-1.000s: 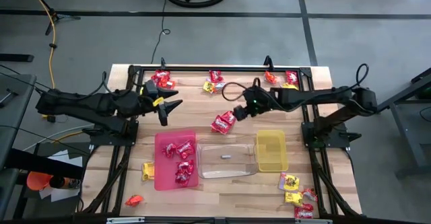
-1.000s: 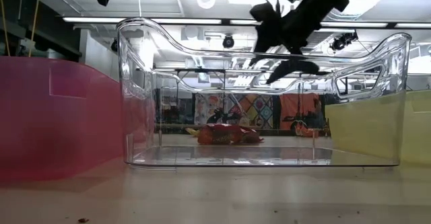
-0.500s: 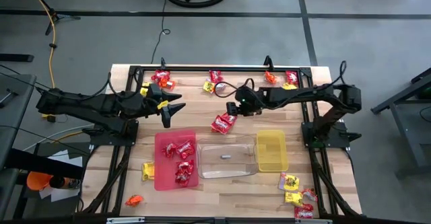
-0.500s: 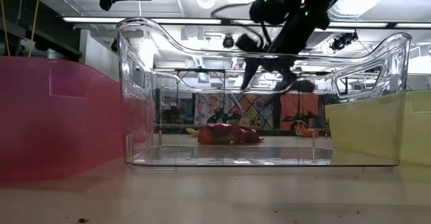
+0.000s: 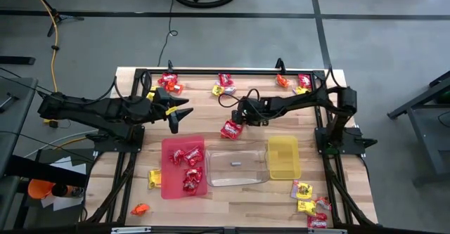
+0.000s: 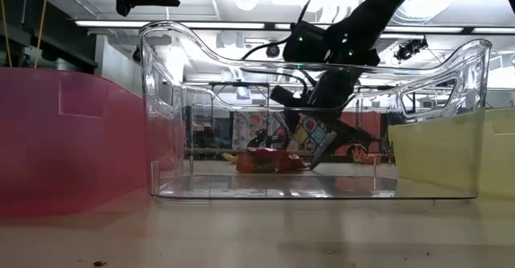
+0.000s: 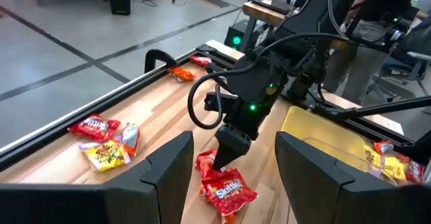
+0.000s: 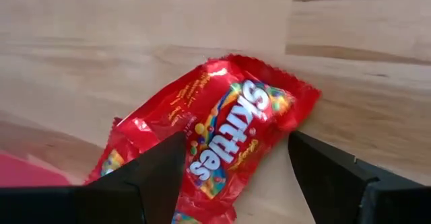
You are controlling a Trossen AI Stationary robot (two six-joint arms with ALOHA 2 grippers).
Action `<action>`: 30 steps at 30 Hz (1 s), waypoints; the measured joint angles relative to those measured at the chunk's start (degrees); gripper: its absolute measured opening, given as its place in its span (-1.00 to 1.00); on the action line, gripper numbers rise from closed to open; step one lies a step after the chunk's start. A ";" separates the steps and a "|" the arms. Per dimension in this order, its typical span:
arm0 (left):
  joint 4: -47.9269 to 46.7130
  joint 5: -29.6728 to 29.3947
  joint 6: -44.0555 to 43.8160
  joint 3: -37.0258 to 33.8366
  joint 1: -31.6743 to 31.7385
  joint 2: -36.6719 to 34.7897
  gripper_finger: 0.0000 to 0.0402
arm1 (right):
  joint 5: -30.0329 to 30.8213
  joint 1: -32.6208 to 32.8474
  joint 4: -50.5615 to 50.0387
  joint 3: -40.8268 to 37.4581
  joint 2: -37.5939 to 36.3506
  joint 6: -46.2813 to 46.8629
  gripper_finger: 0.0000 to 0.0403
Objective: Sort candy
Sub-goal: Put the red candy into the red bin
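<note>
Red Skittles packets (image 5: 230,130) lie on the wood, on the far side of the clear tray (image 5: 236,168). My right gripper (image 5: 238,121) hangs low over them, open, one finger on either side of the top packet (image 8: 225,133). The low view shows a fingertip down beside the packet's right end. My left gripper (image 5: 177,114) waits open in the air above the red tray's (image 5: 169,165) far edge. That tray holds several red packets (image 5: 190,167). More candy lies along the far edge (image 5: 169,81) (image 5: 223,85) (image 5: 294,82) and at the near right corner (image 5: 309,206). My right gripper comes down on the top red packet (image 7: 227,189) slanting from the table's right, with its open fingers (image 8: 156,173) across the packet's width. The packet lies partly on another packet. I cannot tell whether the fingertips touch it.
The yellow tray (image 5: 283,157) stands to the right of the clear tray. A yellow packet (image 5: 155,179) and an orange one (image 5: 140,209) lie near the red tray's left side. Black frame rails (image 5: 211,71) edge the table.
My right gripper has moved toward the table's left and come down, from well above the clear tray's rim to the red packets, staying open. The packets have not moved.
</note>
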 joint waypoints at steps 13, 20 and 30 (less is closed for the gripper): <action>-0.22 1.45 -0.88 0.00 0.00 -0.17 -0.02 | 4.78 0.05 -0.94 -0.02 -1.91 -5.33 -0.92; 0.25 7.94 -3.22 -0.07 -0.04 -3.26 -0.02 | 8.61 -0.11 0.02 -0.02 -12.42 -14.08 -0.93; 0.39 3.46 -3.36 -0.07 0.00 -5.88 -0.02 | 9.28 5.03 22.35 0.00 -18.50 -28.16 -0.99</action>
